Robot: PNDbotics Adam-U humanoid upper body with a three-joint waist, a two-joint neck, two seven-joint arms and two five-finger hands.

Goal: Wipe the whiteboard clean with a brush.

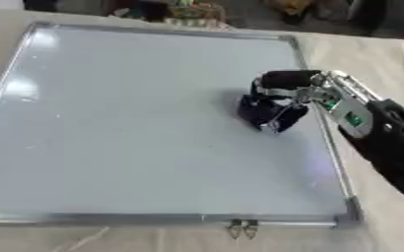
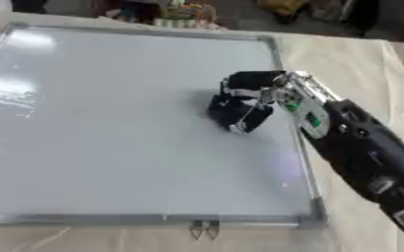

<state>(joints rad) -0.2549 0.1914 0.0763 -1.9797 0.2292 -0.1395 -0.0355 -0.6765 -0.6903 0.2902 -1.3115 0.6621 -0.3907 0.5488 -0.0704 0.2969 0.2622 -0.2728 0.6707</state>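
Observation:
A large whiteboard [image 1: 111, 128] with a silver frame lies flat on the table and fills most of both views; its surface shows no marks that I can make out. My right hand [image 1: 279, 96] reaches in from the right and is down on the board's right-centre part. Its fingers are curled round a dark blue block [image 1: 261, 114], the brush, which is pressed against the board. The brush is partly hidden under the hand. My left hand does not show in either view.
The board's right frame edge [image 1: 330, 147] runs just under my right forearm [image 2: 360, 147]. Two small metal clips sit at the board's near edge. Beige cloth [image 1: 369, 54] covers the table around the board. Cluttered objects [image 1: 192, 12] stand beyond the far edge.

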